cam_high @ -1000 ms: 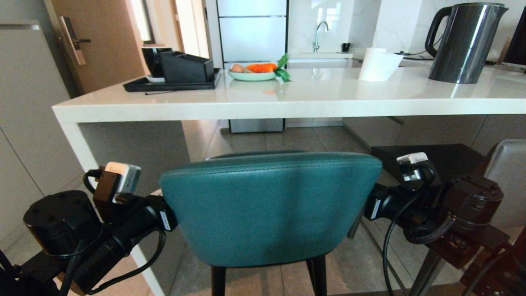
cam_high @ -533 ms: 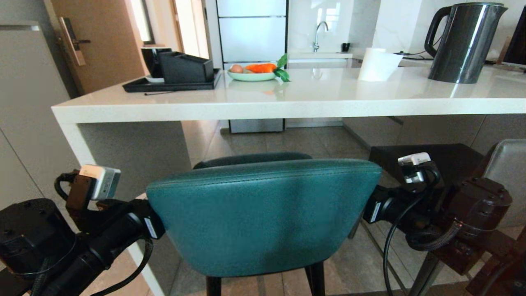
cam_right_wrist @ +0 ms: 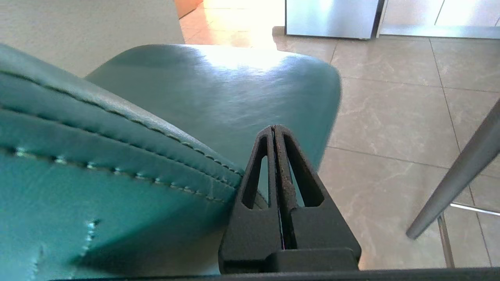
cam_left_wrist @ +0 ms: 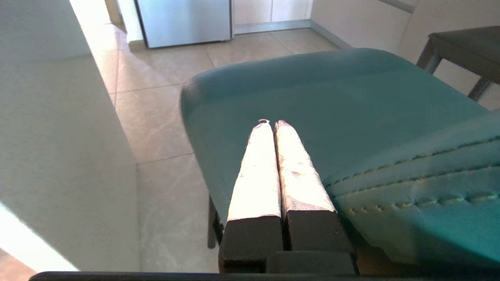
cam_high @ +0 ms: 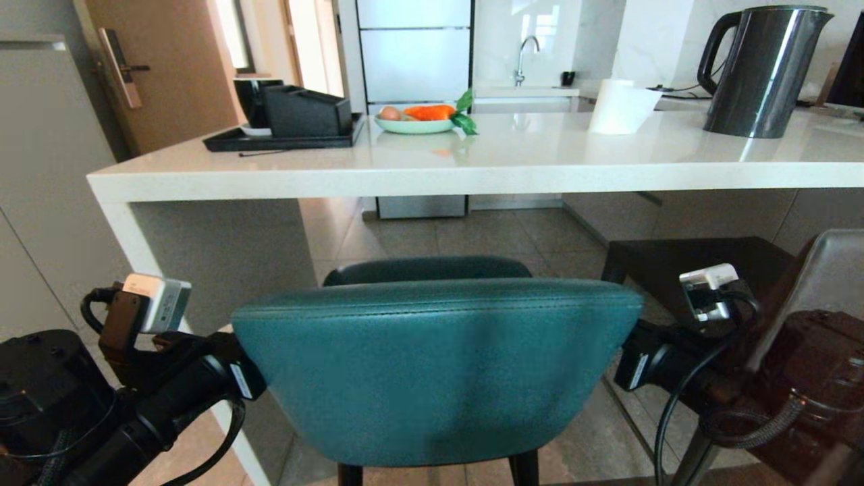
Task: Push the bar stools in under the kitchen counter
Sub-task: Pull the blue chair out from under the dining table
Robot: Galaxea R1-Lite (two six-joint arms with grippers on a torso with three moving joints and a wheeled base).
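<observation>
Kitchen floor tiles run under a long white surface (cam_high: pixel 472 172) with a thick slab leg at its left end. Left hand (cam_left_wrist: pixel 272 125), fingers pressed together, lies against the left side of the teal stool (cam_high: pixel 432 364). That stool stands with its seat already in under the surface, so the push goes straight ahead. Right hand (cam_right_wrist: pixel 275 130), also pressed together, flanks the stool's right side. Both arms seem equally near. A grey stool (cam_high: pixel 827 283) waits at the far right.
</observation>
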